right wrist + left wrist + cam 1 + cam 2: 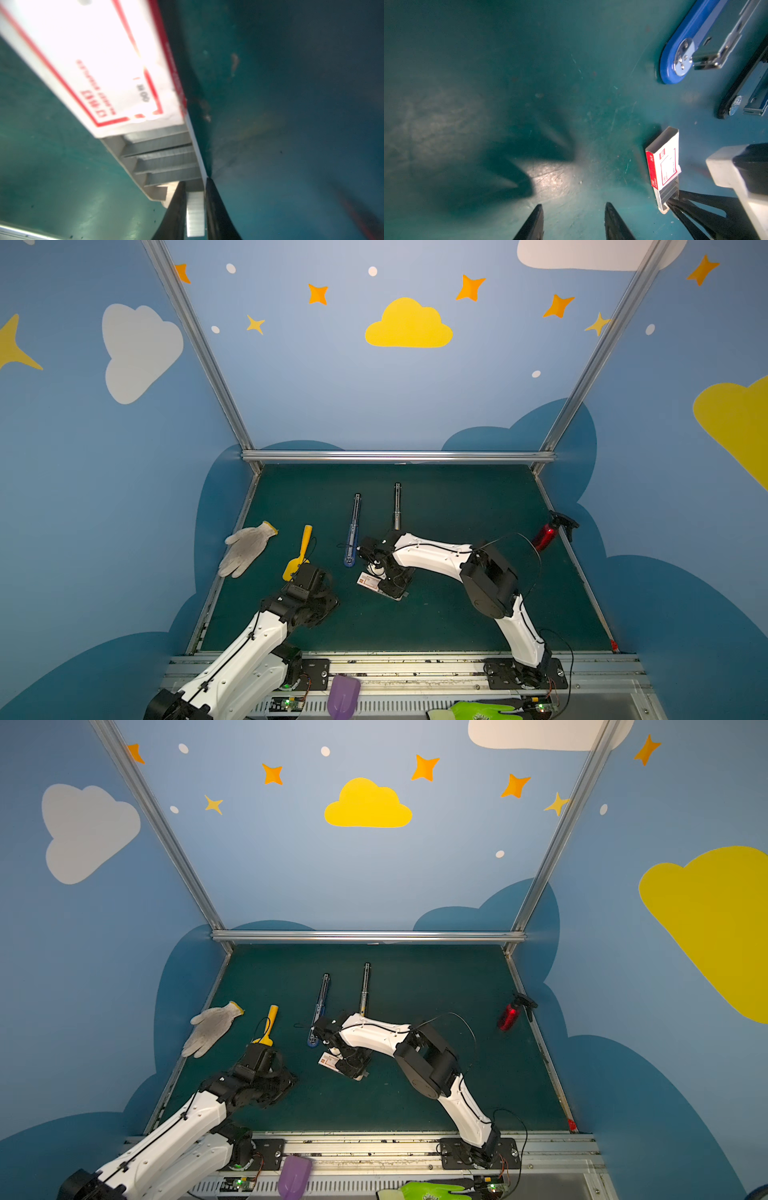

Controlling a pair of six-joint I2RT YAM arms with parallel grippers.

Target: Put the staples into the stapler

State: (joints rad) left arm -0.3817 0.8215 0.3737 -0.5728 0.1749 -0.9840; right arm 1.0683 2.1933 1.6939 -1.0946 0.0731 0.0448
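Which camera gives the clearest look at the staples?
The right wrist view: a strip of staples sits between the fingers of the right gripper, grey rows in the box behind. The left wrist view shows small rows; both top views show only the box.

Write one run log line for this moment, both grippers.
right gripper: shut on staple strip at box | left gripper: open, empty

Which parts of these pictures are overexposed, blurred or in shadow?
Right wrist view: the white cardboard staple box with red print is overexposed and blurred; the silvery strip of staples in the right tool looks sharper. Left wrist view: a bright glare patch on the dark green table mat, with pointed shadows beside it. In both top views: even light, painted blue walls leaning outward.
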